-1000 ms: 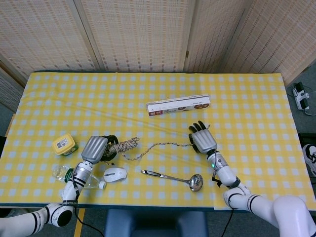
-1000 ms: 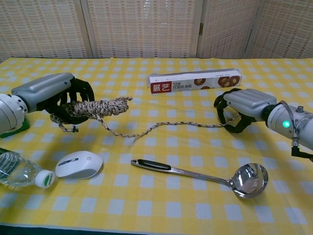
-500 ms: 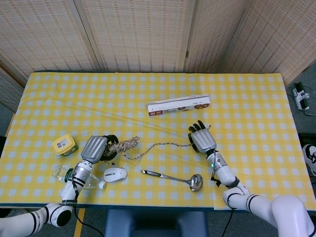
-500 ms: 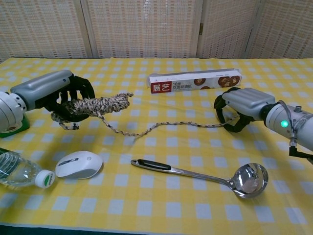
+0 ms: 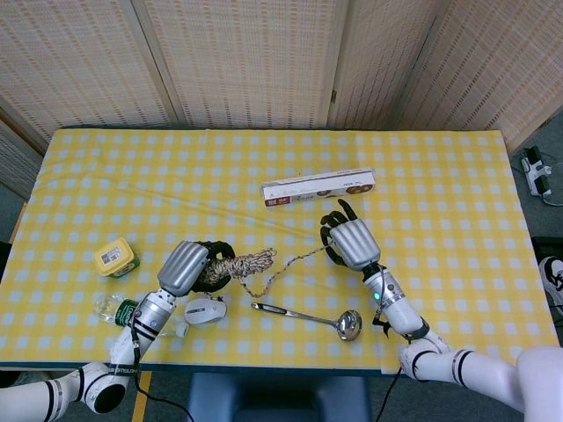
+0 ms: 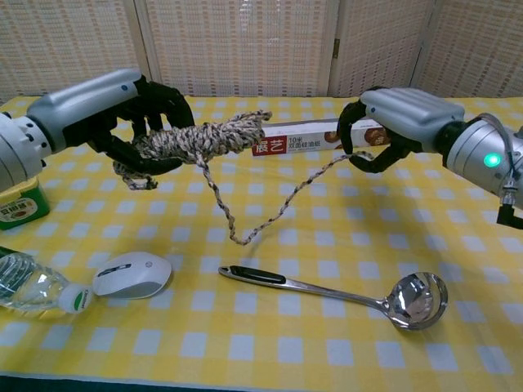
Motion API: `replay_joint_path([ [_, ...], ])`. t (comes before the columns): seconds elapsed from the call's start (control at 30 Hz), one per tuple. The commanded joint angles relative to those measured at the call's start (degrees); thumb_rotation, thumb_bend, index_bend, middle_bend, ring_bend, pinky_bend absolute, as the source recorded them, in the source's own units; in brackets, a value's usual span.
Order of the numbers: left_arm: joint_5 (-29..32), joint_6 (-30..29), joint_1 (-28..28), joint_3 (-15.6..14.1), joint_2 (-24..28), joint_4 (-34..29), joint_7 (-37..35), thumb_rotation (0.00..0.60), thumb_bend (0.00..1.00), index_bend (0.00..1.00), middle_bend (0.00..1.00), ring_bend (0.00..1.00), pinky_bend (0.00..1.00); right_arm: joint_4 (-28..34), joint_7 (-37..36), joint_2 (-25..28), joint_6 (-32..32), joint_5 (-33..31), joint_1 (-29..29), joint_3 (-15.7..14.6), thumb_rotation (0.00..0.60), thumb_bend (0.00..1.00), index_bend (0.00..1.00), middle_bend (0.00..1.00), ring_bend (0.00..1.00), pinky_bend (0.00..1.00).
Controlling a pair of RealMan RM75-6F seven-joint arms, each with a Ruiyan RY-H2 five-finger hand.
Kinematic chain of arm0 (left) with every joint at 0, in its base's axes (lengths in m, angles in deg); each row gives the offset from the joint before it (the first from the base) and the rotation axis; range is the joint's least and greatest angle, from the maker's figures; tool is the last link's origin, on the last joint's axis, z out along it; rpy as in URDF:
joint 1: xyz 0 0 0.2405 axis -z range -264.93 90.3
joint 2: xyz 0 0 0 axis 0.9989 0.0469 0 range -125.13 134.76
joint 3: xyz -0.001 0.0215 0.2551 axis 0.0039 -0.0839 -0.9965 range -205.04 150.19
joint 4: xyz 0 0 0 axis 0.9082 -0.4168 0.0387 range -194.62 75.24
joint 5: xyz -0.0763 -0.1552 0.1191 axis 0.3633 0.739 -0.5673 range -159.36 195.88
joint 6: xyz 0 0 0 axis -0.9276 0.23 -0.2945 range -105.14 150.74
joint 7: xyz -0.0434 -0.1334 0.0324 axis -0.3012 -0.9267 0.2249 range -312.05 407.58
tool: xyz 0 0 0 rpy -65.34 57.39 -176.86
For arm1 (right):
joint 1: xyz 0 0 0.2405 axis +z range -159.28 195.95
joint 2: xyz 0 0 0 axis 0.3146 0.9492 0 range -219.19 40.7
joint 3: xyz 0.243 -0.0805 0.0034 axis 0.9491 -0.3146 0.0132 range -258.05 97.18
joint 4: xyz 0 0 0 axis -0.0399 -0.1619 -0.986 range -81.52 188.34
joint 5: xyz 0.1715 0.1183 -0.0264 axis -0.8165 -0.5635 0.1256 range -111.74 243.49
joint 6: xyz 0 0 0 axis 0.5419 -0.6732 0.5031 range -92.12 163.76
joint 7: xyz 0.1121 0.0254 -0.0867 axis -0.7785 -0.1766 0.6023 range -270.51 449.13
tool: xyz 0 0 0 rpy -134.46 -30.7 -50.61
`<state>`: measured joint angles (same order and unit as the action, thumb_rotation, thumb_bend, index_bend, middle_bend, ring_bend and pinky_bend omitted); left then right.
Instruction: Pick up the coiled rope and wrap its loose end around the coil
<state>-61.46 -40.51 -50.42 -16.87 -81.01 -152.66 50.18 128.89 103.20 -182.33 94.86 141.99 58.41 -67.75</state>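
While I work from left to right, my left robot hand (image 6: 135,122) comes first: its dark fingers are wrapped round the coiled rope (image 6: 200,139), holding the bundle lifted clear of the yellow checked surface (image 6: 327,343). From the coil the loose end (image 6: 245,220) sags in a slack curve, then climbs to my right robot hand (image 6: 384,131), whose fingers are curled closed on its far tip. I judge the rope light, soft and floppy, with a rough braid that should not slip. The coil could squash or spill loops, so a grip round its middle looks best, with the free end taken near its tip and kept gently taut. Below lie a computer mouse (image 6: 131,274) and a ladle (image 6: 343,294).
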Motion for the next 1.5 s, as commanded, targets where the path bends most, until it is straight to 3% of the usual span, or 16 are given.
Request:
replay_joint_path([
  [0.03, 0.79, 1.84, 1.71, 0.27, 0.27, -3.08, 4.28, 0.6, 0.48, 0.64, 0.62, 0.59, 0.61, 7.29, 3.4, 2.72, 2.72, -0.28, 0.88, 2.98, 0.6, 0.44, 0.68, 0.38, 0.28, 0.05],
  [0.37, 11.03, 5.72, 5.68, 2.54, -3.51, -5.6, 14.56, 0.6, 0.48, 0.64, 0.62, 0.59, 0.61, 17.29, 10.91, 2.34, 5.74, -0.81, 2.63, 4.41, 0.6, 0.45, 0.68, 0.45, 0.36, 0.1],
  [0.77, 26.67, 7.28, 7.78, 5.78, -6.56, -3.56, 16.21, 0.6, 0.49, 0.64, 0.62, 0.6, 0.61, 26.15, 10.51, 4.86, 10.62, 5.19, 0.28, 0.96, 0.6, 0.45, 0.69, 0.47, 0.39, 0.16],
  [1.13, 42.05, 9.55, 5.69, 13.13, -2.95, -4.98, 4.87, 0.6, 0.5, 0.63, 0.62, 0.62, 0.63, 30.95, 3.16, 8.08, 14.81, 14.33, -4.21, -6.06, 0.6, 0.49, 0.74, 0.53, 0.47, 0.28],
  [1.33, 43.17, 14.28, 2.67, 17.5, 2.29, -7.34, -5.74, 0.6, 0.51, 0.63, 0.63, 0.62, 0.63, 27.95, -1.1, 8.62, 14.5, 15.25, -6.31, -9.39, 0.6, 0.49, 0.75, 0.54, 0.48, 0.3],
  [1.5, 40.09, 17.43, -0.21, 20.42, 5.01, -9.54, -14.82, 0.6, 0.52, 0.63, 0.63, 0.62, 0.63, 24.7, -3.41, 7.87, 12.13, 13.59, -6.56, -10.04, 0.6, 0.49, 0.75, 0.54, 0.49, 0.3],
])
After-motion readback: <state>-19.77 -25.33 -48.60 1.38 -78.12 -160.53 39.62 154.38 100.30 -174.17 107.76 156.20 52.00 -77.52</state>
